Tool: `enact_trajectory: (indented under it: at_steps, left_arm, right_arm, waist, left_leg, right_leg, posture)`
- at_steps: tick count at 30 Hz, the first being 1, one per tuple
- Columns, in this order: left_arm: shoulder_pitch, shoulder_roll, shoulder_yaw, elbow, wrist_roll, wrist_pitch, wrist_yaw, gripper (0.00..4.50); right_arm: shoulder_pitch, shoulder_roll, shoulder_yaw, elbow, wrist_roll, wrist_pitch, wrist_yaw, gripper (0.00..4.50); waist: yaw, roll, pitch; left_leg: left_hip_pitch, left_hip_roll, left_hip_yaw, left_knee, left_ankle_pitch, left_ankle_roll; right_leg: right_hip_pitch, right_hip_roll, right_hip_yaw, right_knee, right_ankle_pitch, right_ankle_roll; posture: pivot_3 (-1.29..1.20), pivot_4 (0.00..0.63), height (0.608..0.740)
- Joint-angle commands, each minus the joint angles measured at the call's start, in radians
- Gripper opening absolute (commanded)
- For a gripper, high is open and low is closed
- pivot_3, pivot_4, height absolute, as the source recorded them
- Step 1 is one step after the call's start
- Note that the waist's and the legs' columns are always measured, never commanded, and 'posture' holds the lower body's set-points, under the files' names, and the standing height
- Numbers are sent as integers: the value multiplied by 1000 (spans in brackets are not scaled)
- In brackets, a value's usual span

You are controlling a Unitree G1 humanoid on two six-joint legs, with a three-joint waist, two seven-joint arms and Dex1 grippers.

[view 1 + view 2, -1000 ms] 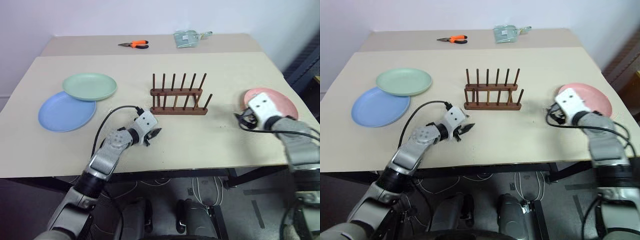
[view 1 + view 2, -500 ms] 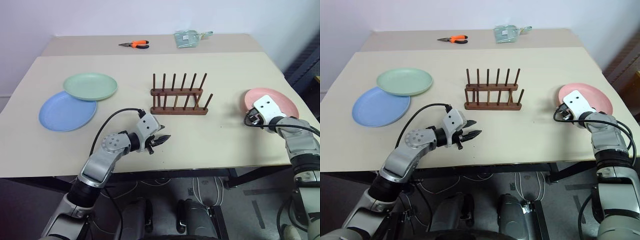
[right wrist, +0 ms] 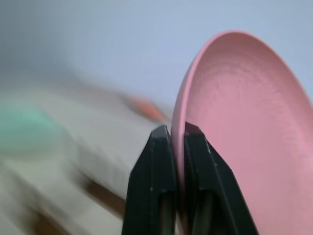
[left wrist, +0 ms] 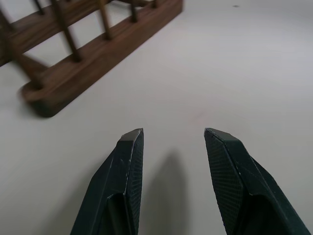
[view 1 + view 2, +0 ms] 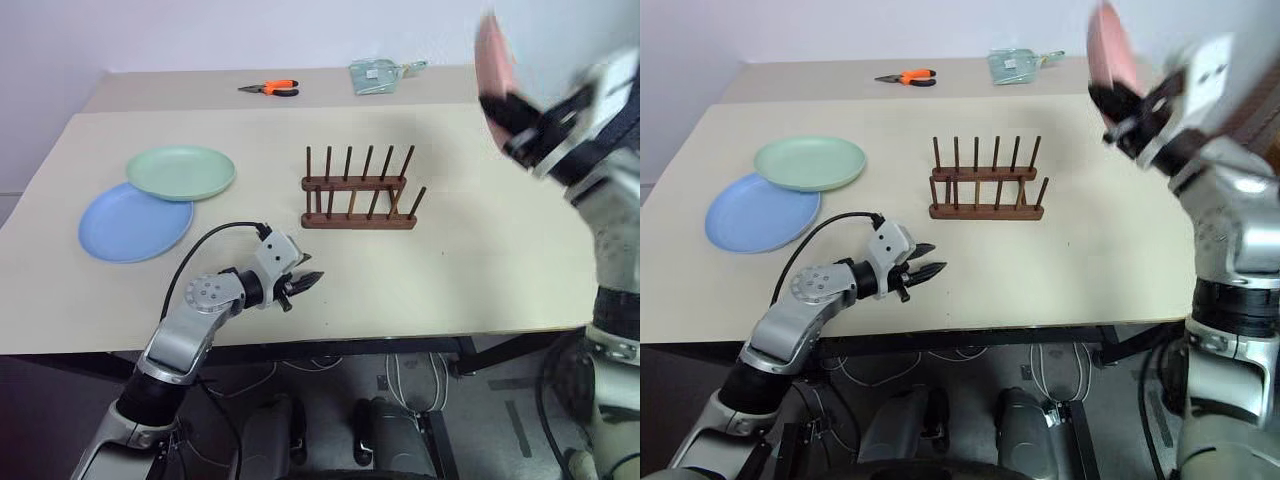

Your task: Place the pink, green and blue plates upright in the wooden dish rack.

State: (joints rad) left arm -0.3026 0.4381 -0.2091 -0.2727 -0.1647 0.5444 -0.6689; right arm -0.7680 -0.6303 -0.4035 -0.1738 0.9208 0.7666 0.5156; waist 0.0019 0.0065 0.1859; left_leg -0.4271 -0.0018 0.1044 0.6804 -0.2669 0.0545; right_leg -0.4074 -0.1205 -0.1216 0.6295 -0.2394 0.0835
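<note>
My right gripper [image 5: 503,112] is shut on the rim of the pink plate [image 3: 244,127], which it holds on edge high above the table's right side, right of the wooden dish rack [image 5: 360,192]. The pink plate [image 5: 491,55] shows blurred there. The rack stands empty at the table's middle. The green plate [image 5: 181,172] lies at the left, overlapping the blue plate [image 5: 134,221]. My left gripper [image 5: 308,281] hovers open and empty just over the table, in front of the rack's left end [image 4: 63,81].
Orange-handled pliers [image 5: 268,89] and a clear dustpan [image 5: 378,74] lie on the far table behind the rack. The table's front edge runs just below my left gripper.
My right gripper closed on the pink plate's rim, lifted it off the table and tipped it on edge, swinging up and toward the rack. My left gripper drew back slightly.
</note>
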Motion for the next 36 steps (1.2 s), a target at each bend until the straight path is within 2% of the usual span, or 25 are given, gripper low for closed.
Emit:
enact_trajectory:
  at_steps: [1,4,7,20,22,24,26,28,29,31,33,34,36]
  left_arm:
    - [-6,3,18,-20,-17,-7,-7,2003]
    - [-21,-6,14,-13,-19,-7,-6,2003]
    - [-30,-15,12,-9,-21,-8,0,2003]
    - [-11,-9,19,-39,-30,14,15,2003]
    - [-11,-14,25,-40,-45,26,15,2003]
    - [-12,-26,45,-41,-69,43,23,2514]
    - [-15,-39,69,-48,-98,48,28,3263]
    - [-32,-74,121,-51,-136,64,63,4205]
    - [-46,-99,158,-50,-155,66,92,4456]
    - [-81,-154,241,-40,-193,57,164,4456]
    - [-173,-235,389,1,-207,25,353,4456]
    - [-243,-263,483,39,-170,-10,513,4456]
    - [-335,-272,596,88,-98,2,738,4500]
  right_arm:
    - [-47,54,-68,-26,289,151,-160,47]
    - [-85,101,-73,48,375,186,-300,47]
    - [-92,125,-61,97,412,207,-377,47]
    - [-97,146,-31,254,324,187,-441,47]
    - [-108,144,-22,269,287,164,-421,719]
    - [-121,138,-4,278,223,120,-402,1435]
    - [-125,117,41,270,119,55,-369,2447]
    - [-114,72,130,242,-62,-70,-317,2509]
    - [-108,53,165,237,-156,-153,-300,2509]
    - [-105,31,195,243,-275,-265,-284,2509]
    - [-110,11,191,247,-374,-375,-288,2509]
    - [-107,-16,201,235,-446,-454,-274,2509]
    - [-104,-47,216,206,-509,-536,-219,3068]
  waist:
    - [4,0,0]
    - [9,0,0]
    - [9,0,0]
    - [6,1,0]
    - [6,1,0]
    - [5,1,0]
    - [5,1,0]
    - [6,1,0]
    - [7,1,0]
    - [8,0,0]
    - [11,0,1]
    - [10,-1,0]
    - [9,-1,0]
  left_leg:
    - [0,0,0,0,0,0]
    - [-1,-2,1,0,-2,-1]
    - [-2,-2,1,0,-1,1]
    - [-5,-2,4,0,0,2]
    - [-5,-2,4,0,0,3]
    - [-5,-2,4,0,0,3]
    - [-5,-2,4,0,0,3]
    - [-5,-2,4,0,0,3]
    - [-5,-2,4,0,0,3]
    - [-6,-2,4,0,0,3]
    - [-7,-2,4,1,0,2]
    - [-9,-2,3,2,0,2]
    - [-11,-2,3,3,0,2]
  right_leg:
    - [0,-1,0,0,0,0]
    - [-1,-3,0,0,0,0]
    - [-2,-3,0,0,0,0]
    - [-5,1,1,1,0,1]
    - [-5,1,1,1,0,1]
    - [-5,1,1,1,0,1]
    - [-5,1,1,1,0,1]
    - [-5,1,1,1,0,1]
    - [-5,2,1,1,0,1]
    - [-6,2,1,1,0,1]
    - [-7,2,1,1,1,2]
    - [-7,2,1,1,1,3]
    - [-10,2,1,2,2,3]
  posture:
    - [0,150,740]
    - [0,150,740]
    - [0,150,740]
    - [0,150,740]
    - [0,150,740]
    - [0,150,740]
    - [0,150,740]
    - [0,150,740]
    - [0,150,740]
    - [0,150,740]
    - [0,150,740]
    - [0,150,740]
    - [0,150,740]
